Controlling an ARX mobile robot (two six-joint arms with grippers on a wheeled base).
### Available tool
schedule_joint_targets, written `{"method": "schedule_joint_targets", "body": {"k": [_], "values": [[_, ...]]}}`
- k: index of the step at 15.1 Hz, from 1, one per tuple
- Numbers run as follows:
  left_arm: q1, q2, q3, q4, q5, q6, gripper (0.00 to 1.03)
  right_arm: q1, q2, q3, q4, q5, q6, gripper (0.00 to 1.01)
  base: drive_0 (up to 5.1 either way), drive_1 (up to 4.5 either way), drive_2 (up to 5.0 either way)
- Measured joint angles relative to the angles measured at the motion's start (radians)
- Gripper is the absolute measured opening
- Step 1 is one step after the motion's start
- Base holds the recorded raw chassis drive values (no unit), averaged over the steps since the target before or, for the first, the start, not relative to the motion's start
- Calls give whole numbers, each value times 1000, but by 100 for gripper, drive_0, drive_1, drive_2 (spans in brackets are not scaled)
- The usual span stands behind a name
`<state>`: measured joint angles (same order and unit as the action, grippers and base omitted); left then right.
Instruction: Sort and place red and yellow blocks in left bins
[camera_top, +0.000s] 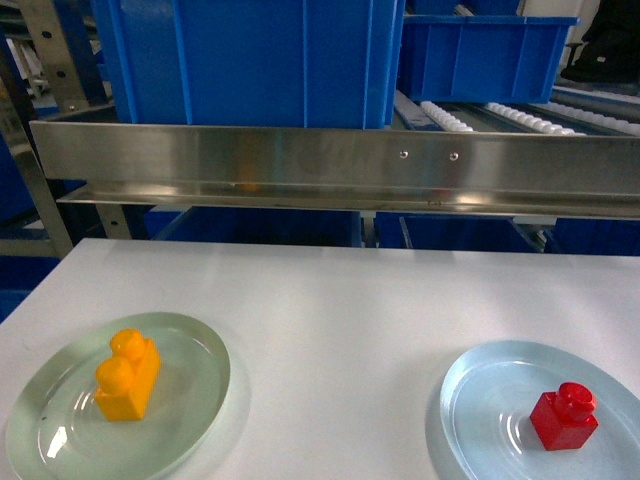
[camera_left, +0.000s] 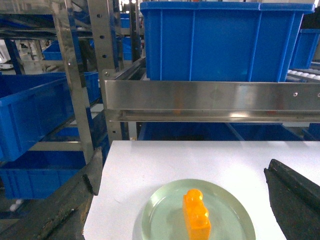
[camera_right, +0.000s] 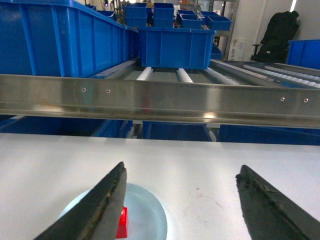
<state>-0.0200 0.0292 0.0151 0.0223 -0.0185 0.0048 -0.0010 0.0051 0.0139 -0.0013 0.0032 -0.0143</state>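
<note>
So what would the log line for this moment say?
left gripper: open above orange-yellow two-stud brick | right gripper: open above red one-stud brick | both bricks on round translucent plates

White table (camera_top: 330, 320) beneath my jaws. Ahead of them, steel rail (camera_top: 330, 170) fronts roller shelving (camera_right: 165, 75). Perforated steel uprights (camera_left: 75, 75) off my left. Black chair (camera_right: 282, 32) far right, by pale wall.

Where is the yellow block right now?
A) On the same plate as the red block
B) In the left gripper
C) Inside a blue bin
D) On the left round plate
D: the yellow block lies on the left plate, ungripped, while the red block sits on the other plate.
</note>
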Motion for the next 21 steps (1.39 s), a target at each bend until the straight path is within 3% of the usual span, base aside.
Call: {"method": "schedule_joint_targets", "body": {"k": [1,5,7,12,13,19,20,21], "values": [[0,1,0,0,0,0,98,1,0,0,-3,0,0,56,0,0,0],[0,1,0,0,0,0,98,1,0,0,-3,-1,0,7,0,0,0],[3,-3,0,-9,4,0,96,1,0,0,-3,-1,3,2,0,0,0],[21,-18,0,-26,18,-2,31,1,0,0,-3,-1,3,2,0,0,0],[21,-18,0,-26,18,-5,23,1,0,0,-3,-2,3,12,0,0,0],[14,-19,0,-33,9,-5,96,0,0,0,-5,-8,8,87,0,0,0],[5,-20,0,-33,15,-5,98,-9,0,0,-5,-24,18,100,0,0,0],[0,-21,0,-35,10,-5,98,-21,0,0,-8,-34,22,97,0,0,0]]}}
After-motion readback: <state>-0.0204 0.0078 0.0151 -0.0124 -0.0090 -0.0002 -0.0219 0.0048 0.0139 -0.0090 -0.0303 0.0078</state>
